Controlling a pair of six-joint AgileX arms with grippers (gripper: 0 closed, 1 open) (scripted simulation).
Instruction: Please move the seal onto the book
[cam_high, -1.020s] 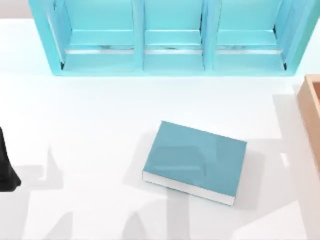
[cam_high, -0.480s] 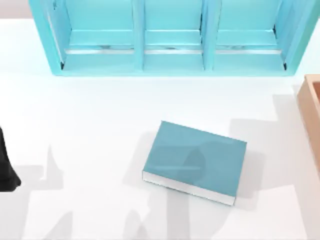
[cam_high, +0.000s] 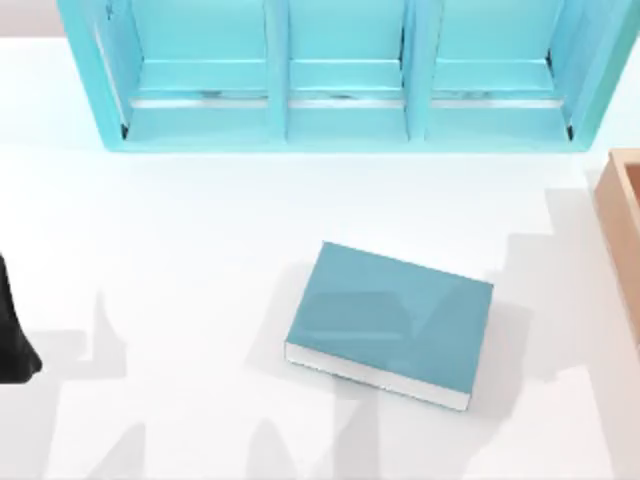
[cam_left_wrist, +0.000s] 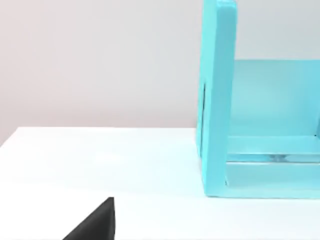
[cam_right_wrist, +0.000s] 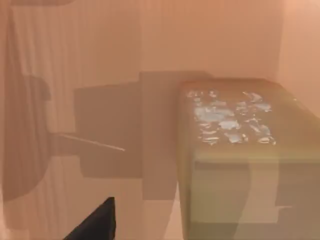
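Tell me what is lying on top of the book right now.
Only shadows lie on the book; its teal cover is bare. The seal sits inside the wooden box, seen in the right wrist view.

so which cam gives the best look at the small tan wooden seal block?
Right wrist view: the small tan wooden seal block sits close up inside orange-tan wooden walls, pale mark facing the camera. Top and left wrist views give nothing of it.

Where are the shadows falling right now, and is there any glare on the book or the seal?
Top view: broad grey shadows cross the white table and the cover of the book, which shows no glare. Right wrist view: blocky shadows lie on the wooden box beside the seal; its pale patch looks like a mark, not glare. Left wrist view: evenly lit around the shelf unit.
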